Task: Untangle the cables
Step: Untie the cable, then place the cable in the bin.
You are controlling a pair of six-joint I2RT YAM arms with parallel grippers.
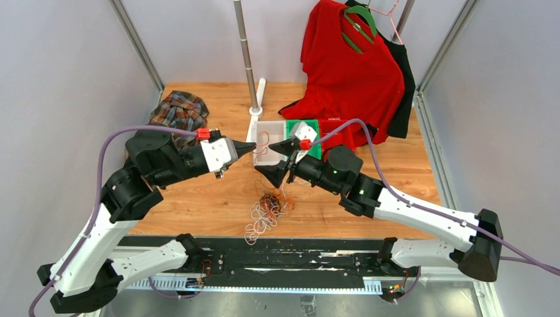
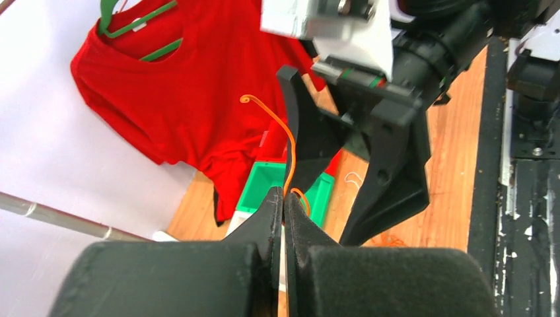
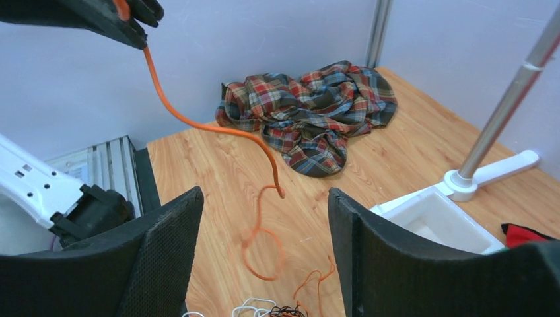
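Cables: small tangled heap on the wooden worktop, near the front edge, about midway between the two arms. White loops spill out on the near side. Orange-brown and black strands are bunched in the core, curly and knotted together.

One orange cable is pulled up out of the heap. It is thin, smooth and bright orange. Left hand is clenched on it, with the strand pinched right at the fingertips. A short curled end sticks out past the pinch. The rest sags in a long curve down toward the worktop and ends in a loose hook. A blurred orange loop hangs in the air below it.

Right hand is released, fingers spread wide, holding nothing. It sits just beside the left hand and above the heap. The hanging strand shows between its fingers; cannot tell if it touches them.

Behind: white bin and green bin side by side, at the foot of a metal pole. Red shirt on a green hanger, far right. Plaid shirt crumpled at far left.

Writing: white neck tag in the red shirt's collar, too small to read.
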